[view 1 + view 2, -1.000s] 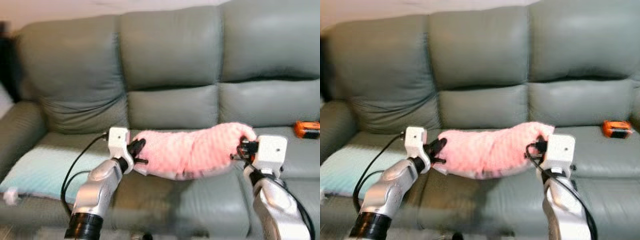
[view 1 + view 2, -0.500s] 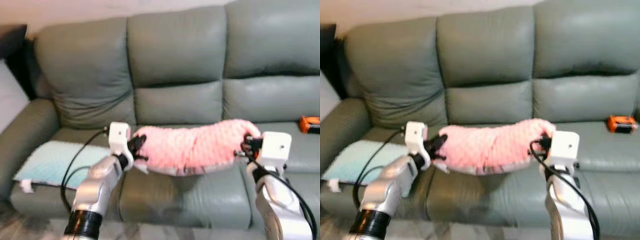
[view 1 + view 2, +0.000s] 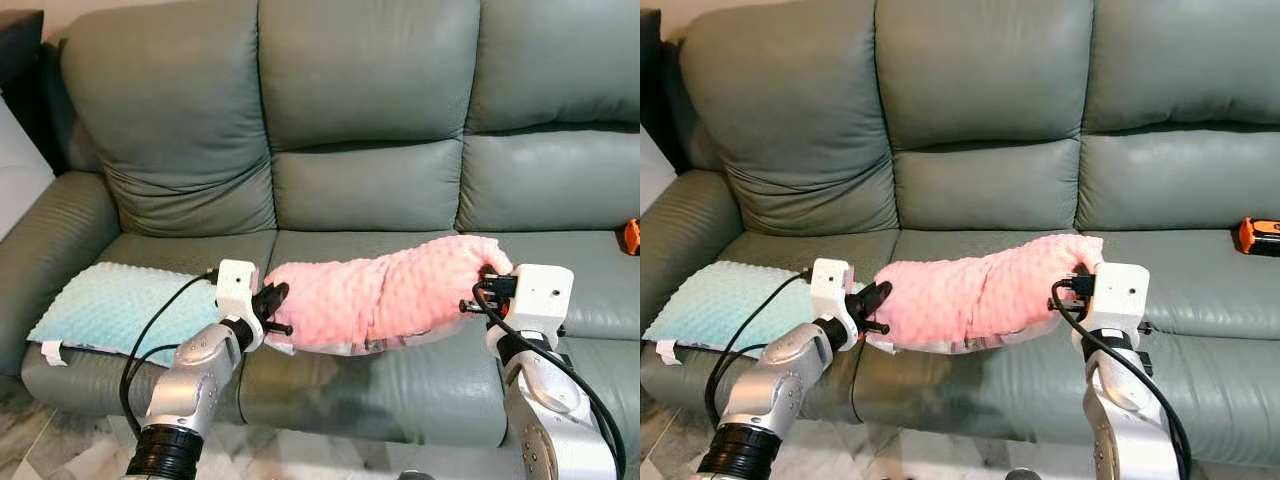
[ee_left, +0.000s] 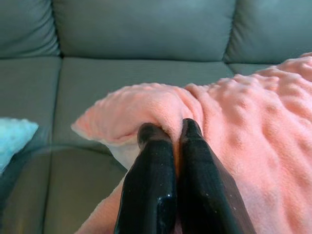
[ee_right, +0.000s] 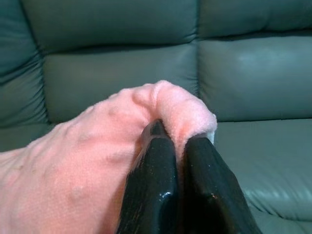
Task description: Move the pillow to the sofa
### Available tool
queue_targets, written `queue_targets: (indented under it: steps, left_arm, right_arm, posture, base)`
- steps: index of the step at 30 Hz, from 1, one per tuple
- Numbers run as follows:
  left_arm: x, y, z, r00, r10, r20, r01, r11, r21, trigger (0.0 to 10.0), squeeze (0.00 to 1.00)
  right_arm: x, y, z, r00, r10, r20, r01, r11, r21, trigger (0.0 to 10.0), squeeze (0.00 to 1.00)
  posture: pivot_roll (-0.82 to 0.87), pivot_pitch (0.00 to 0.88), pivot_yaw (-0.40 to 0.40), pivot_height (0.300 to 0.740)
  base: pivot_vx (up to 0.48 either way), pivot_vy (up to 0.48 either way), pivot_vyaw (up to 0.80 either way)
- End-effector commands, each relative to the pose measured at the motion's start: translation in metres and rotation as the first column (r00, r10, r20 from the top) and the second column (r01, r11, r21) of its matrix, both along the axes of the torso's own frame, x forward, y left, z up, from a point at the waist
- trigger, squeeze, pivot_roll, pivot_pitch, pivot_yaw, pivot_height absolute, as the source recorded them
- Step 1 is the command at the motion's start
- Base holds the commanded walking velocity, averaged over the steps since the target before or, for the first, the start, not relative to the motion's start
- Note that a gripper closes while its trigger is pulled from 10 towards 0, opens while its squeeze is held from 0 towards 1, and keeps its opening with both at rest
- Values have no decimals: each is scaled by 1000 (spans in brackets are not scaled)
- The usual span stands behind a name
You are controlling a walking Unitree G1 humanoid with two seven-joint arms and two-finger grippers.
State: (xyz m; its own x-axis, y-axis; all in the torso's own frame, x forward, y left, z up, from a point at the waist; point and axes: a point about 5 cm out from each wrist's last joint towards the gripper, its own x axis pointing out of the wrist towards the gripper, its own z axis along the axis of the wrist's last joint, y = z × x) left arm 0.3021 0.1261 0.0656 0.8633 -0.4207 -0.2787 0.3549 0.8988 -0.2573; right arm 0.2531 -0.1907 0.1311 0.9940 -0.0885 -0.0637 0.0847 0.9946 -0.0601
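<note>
Both claws (image 3: 272, 300) (image 3: 484, 290) pinch nubbly pink pillow (image 3: 385, 300).

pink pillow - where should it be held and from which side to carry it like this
By its two short ends, one tool per end, coming in from the sofa's front. The pink pillow is long and floppy, so the left tool and the right tool each pinch an end fold, and it hangs between them.
</note>
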Motion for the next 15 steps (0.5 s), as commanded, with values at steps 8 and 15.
queue_targets:
  steps: [8, 15]
  left_arm:
    - [26, 29, 10, 986, 95, 138, -107, 991, 78, 10000, 0]
    - [46, 22, 19, 974, 122, 193, -138, 988, 72, 10000, 0]
  right_arm:
    - [11, -16, -5, 996, 72, -51, -73, 997, -19, 10000, 0]
    - [39, -26, -5, 997, 74, -31, -77, 990, -115, 10000, 0]
  posture:
    - [-233, 460, 150, 740]
    - [-276, 554, 135, 740]
  base:
    - [0, 0, 0]
    - [0, 0, 0]
